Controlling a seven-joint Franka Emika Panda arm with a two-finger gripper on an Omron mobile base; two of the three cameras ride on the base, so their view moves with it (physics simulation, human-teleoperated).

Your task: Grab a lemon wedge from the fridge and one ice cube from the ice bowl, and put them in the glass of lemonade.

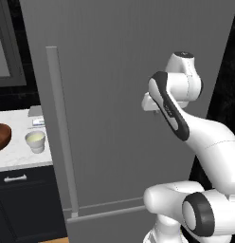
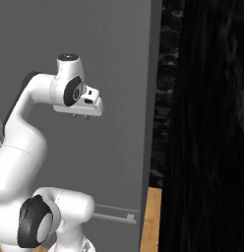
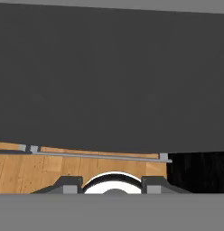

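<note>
A: Where is the fridge?
B: Dead ahead in the left base view — a tall plain grey front, door shut, with its long vertical bar handle running down at about nine o'clock from the middle of the picture. In the right base view the same grey door takes the left part, its edge against black at three o'clock.

A: And the glass of lemonade?
B: On the pale worktop at nine o'clock in the left base view, upright, pale yellow-green liquid inside. The ice bowl sits just beside it, further toward nine o'clock, reddish-brown and cut by the picture's edge. They look apart, not touching.

A: The gripper?
B: Up in front of the closed door, pointing downward, well apart from the handle. In the left base view the hand is half hidden behind the forearm. In the hand view the two dark tips stand at six o'clock with a clear gap between them — jaws partly apart, nothing between them.

A: What lies past the tips?
B: The dark door face above, a thin grey bar along its lower edge, then wooden floor at seven o'clock.

A: Below the worktop?
B: Dark cabinet drawers with a light handle.
</note>
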